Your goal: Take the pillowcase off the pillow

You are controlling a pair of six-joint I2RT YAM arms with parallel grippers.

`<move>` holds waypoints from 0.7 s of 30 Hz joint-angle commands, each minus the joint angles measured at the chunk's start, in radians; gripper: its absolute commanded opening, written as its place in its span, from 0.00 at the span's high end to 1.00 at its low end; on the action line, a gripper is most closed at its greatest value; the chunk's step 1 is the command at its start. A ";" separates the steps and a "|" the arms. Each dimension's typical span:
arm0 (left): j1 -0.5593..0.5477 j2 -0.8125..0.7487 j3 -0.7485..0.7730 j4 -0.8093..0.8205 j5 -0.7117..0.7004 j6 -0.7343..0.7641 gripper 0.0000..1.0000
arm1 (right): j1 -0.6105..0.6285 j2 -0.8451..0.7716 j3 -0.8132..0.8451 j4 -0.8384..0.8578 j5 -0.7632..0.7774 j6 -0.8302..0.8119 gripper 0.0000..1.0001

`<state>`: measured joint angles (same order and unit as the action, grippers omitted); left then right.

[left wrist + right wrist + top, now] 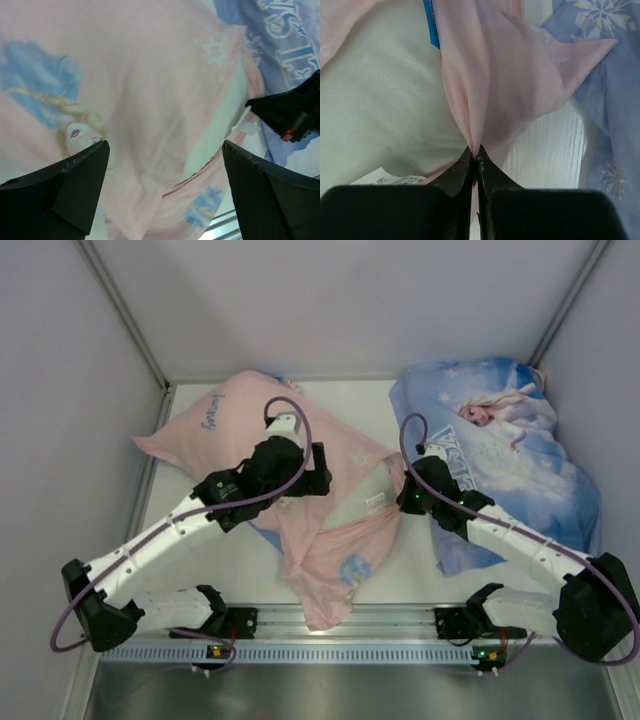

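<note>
So, a blue Elsa-printed pillow (520, 455) crowds the far right — the thin pink pillowcase (325, 540) lies crumpled mid-table, plump white pillow (365, 502) peeking out. The right gripper (476, 155) pinches its fold, the left gripper (165, 150) gapes wide above.

White arms (150, 540), blk joints (275, 468), purple cables (288, 399).

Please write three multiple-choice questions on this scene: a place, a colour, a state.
1. Where lies the plump pillow clad in blue Elsa print? A near left B far right C between arm bases
2. Which colour is the thin fabric pillowcase that the right fingers pinch? A green B black C pale pink
3. The left fingers are: A wide open, empty B shut on cloth C hidden
Key: B, top view shows it far right; C, pink fold between shut fingers; A, wide gap, nothing inside.
</note>
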<state>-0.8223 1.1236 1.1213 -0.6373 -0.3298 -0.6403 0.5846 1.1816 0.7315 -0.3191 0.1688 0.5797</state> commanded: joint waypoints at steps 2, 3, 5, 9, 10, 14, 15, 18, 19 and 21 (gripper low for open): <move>-0.109 0.209 0.170 -0.019 -0.029 0.096 0.02 | -0.014 -0.077 -0.044 0.046 0.037 0.028 1.00; -0.123 0.246 0.226 -0.018 -0.043 0.109 0.02 | -0.015 -0.082 -0.058 0.051 0.025 0.032 1.00; -0.155 0.338 0.277 -0.022 -0.084 0.128 0.02 | -0.019 -0.095 -0.072 0.057 0.002 0.040 1.00; -0.198 0.475 0.365 -0.041 -0.150 0.178 0.01 | -0.023 -0.129 -0.112 0.080 -0.031 0.060 1.00; -0.216 0.493 0.367 -0.039 -0.167 0.183 0.01 | -0.023 -0.135 -0.115 0.080 -0.041 0.058 1.00; -0.253 0.567 0.371 -0.038 -0.244 0.188 0.01 | -0.029 -0.168 -0.119 0.080 -0.060 0.054 1.00; -0.261 0.579 0.376 -0.038 -0.262 0.192 0.01 | -0.032 -0.174 -0.125 0.080 -0.071 0.054 1.00; -0.270 0.633 0.400 -0.038 -0.258 0.206 0.01 | -0.035 -0.201 -0.135 0.087 -0.093 0.060 1.00; -0.270 0.660 0.413 -0.038 -0.252 0.208 0.01 | -0.034 -0.214 -0.138 0.091 -0.097 0.060 1.00; -0.270 0.679 0.417 -0.026 -0.203 0.208 0.01 | -0.035 -0.224 -0.145 0.092 -0.103 0.063 1.00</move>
<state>-1.0878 1.7618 1.4986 -0.6693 -0.5545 -0.4519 0.5583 0.9943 0.5941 -0.2615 0.0952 0.6449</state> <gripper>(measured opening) 0.990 0.004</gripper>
